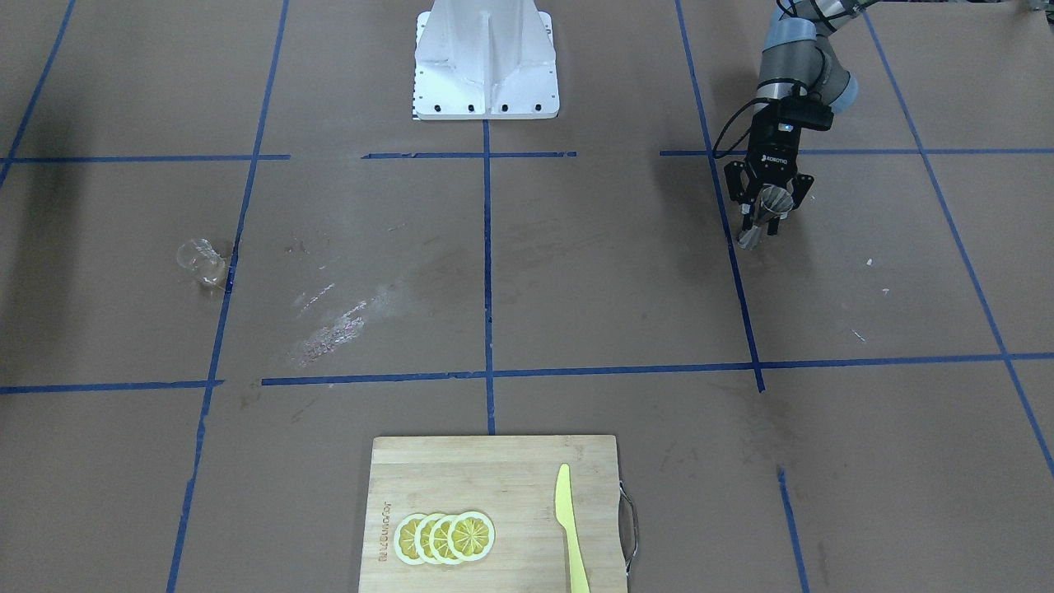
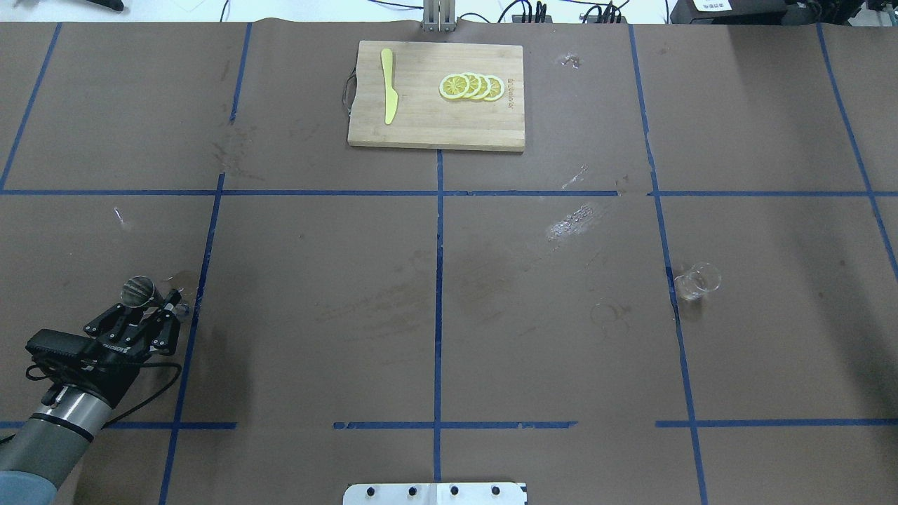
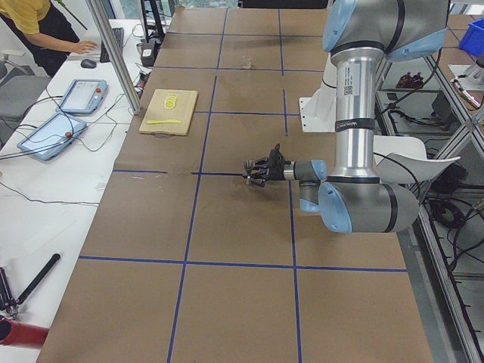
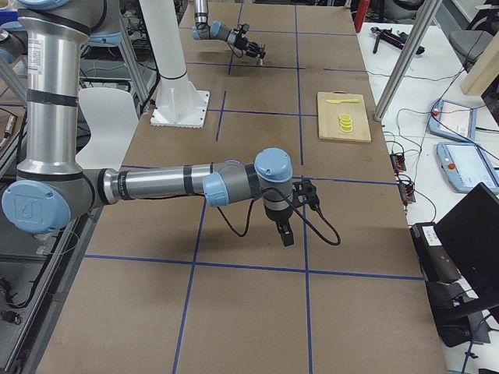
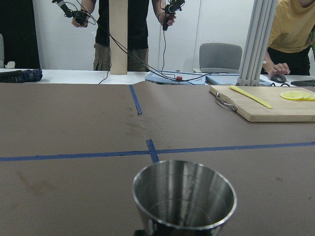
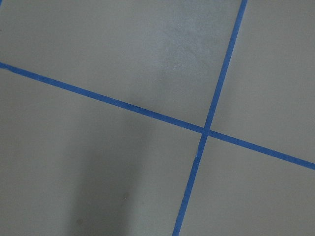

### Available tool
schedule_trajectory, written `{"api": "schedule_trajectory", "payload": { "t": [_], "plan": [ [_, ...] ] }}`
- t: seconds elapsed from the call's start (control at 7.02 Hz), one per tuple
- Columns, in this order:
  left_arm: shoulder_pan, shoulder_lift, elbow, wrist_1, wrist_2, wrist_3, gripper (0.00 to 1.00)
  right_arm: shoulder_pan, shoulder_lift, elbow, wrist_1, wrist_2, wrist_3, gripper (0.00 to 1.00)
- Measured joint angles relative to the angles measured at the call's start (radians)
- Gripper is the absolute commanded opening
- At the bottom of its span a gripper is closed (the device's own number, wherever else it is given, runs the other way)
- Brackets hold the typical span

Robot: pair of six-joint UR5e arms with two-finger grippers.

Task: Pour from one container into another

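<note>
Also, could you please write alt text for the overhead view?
The left gripper, jaws closing on the silver jigger, is at near left; the clear glass cup sits apart at right. A cutting board with lemon slices and a yellow knife lies beyond.

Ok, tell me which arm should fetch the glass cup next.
Right. The glass cup sits on the robot's right side; the left hand, far across the table, is closing on the jigger.

Seen from overhead, a bamboo cutting board [image 2: 435, 130] lies at twelve o'clock on the brown paper-covered table [image 2: 316, 280]. On the board, a yellow knife [image 2: 389, 96] sits toward nine o'clock and overlapping lemon slices [image 2: 471, 86] toward two. Blue tape lines [image 2: 438, 294] grid the paper.
</note>
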Motion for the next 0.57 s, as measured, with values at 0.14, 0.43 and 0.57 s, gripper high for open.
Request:
{"api": "schedule_trajectory", "payload": {
  "t": [0.14,0.43,0.57],
  "plan": [
    [0.000,0.002,0.000,-0.011,0.003,0.000,0.00,0.000,0.001,0.000,0.000,0.000,0.000,1.00],
    [0.000,0.006,-0.005,-0.022,0.004,0.001,0.00,0.000,0.001,0.001,0.000,0.000,0.000,1.00],
    [-0.001,0.008,-0.014,-0.030,0.004,0.006,0.00,0.000,0.001,0.001,0.000,0.000,0.000,1.00]
  ]
}}
